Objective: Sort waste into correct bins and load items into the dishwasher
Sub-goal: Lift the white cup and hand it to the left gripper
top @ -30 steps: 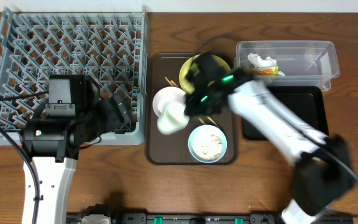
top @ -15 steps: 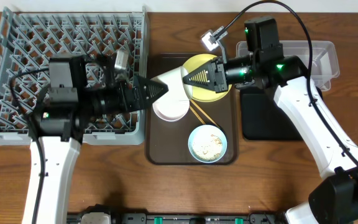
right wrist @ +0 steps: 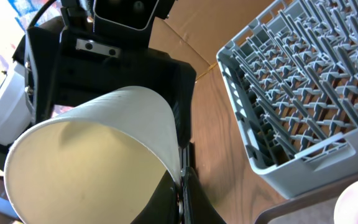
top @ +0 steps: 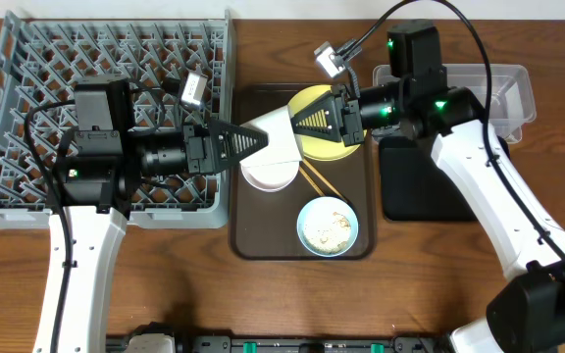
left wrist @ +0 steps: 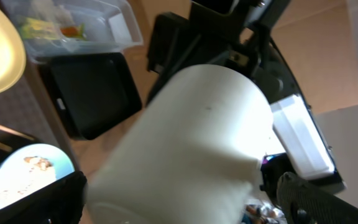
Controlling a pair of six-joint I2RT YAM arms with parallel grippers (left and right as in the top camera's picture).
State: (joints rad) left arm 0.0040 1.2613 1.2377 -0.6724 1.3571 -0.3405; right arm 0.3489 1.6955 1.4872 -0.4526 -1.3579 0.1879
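The small white cup [top: 275,137] lay on its side in the air between the two grippers, its long axis running from one set of fingertips to the other. Its open mouth faced the right gripper [top: 300,123], whose fingers [right wrist: 188,199] were pinched tight on the rim wall. Its base end pointed into the left gripper [top: 253,139], whose fingers [left wrist: 55,202] stood spread wide on either side of the cup, with a gap showing beside one of them.

One cup [top: 275,137], two bowls [top: 328,226], one plate [top: 327,152], two chopsticks [top: 317,180], one rack [top: 27,88].
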